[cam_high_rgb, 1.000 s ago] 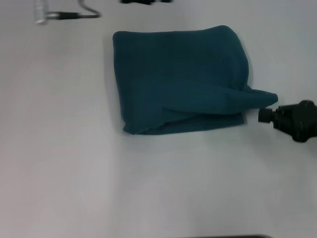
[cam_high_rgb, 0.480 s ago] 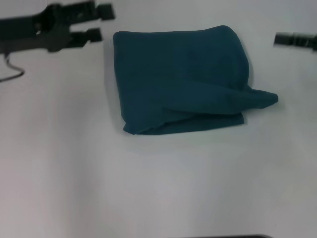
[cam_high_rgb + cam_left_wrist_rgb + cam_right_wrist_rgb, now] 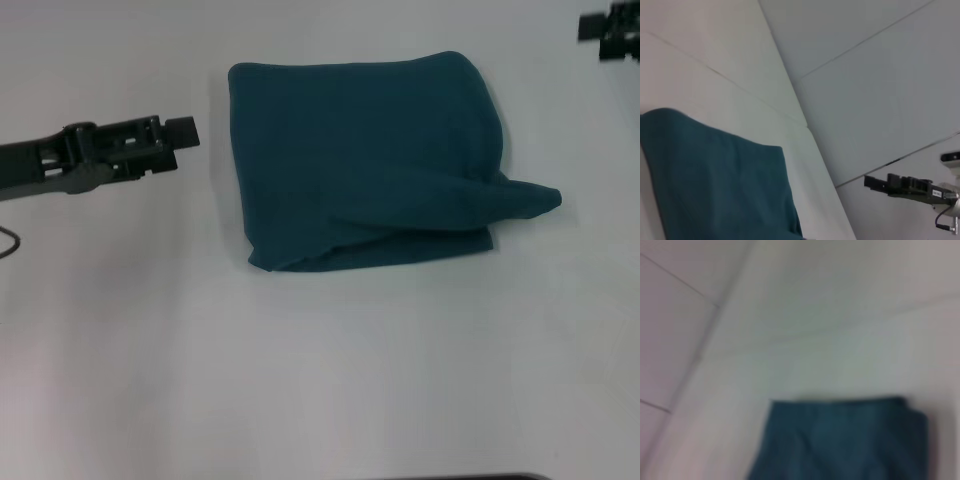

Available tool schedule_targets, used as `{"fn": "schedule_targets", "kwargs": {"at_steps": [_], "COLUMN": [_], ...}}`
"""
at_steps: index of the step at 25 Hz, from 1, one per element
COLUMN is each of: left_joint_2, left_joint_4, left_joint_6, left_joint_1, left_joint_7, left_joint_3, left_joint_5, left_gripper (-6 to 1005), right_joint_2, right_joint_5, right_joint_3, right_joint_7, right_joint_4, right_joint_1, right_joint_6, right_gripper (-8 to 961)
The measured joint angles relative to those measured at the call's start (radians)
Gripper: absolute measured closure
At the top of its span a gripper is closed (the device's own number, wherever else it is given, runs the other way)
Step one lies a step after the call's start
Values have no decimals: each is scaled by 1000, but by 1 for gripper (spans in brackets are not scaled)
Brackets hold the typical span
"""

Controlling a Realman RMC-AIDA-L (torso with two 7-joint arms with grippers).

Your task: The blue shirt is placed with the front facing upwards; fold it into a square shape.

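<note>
One folded shirt (image 3: 365,160) lies mid-tabletop (image 3: 300,380); left gripper (image 3: 185,133) beside it, right gripper (image 3: 600,30) at far corner, grips unclear

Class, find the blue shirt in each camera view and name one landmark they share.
Head view: blue shirt folded, centre, on the white table.
Left wrist view: lower left corner.
Right wrist view: bottom centre.
Shared landmark: the white table.

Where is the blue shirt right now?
In the head view the folded blue shirt lies on the white table, between the left gripper and right gripper, touching neither.
</note>
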Motion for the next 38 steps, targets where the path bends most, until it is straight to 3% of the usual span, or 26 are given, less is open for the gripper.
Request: {"fn": "schedule_targets", "kwargs": {"at_steps": [6,11,13,19,25,31,38], "left_joint_2": [-4,-12,-13,-16,-23,-26,-25], "left_joint_4": [0,-8,-9,-1,1,3,3], "left_joint_6": [4,5,4,0,-6,-1,1], "left_joint_1": [0,-10,-16,-33,-32,-36,-42], "left_joint_7": [14,12,9,6,13,14,9], "left_joint_3": [0,0,0,-13,-33,-46,-47], "left_joint_5": [-12,-24,-27,-28,-28,-28,-22], "left_gripper": [125,125,125,125,126,126,125], "right_joint_2": [2,15,30,111,146,157,149], "right_joint_5": [-240,-291,-295,-291,-289,-289,-286], "right_joint_3": [-35,-60,-82,-101,-103,-146,-142], "right_joint_7": [106,171,180,175,173,179,179], "right_joint_4": [-5,3,16,58,156,171,166], "right_joint_1": [103,121,123,140,172,186,177], "right_joint_6": [36,141,195,342,463,472,440], "right_gripper": [228,228,228,228,228,228,229]}}
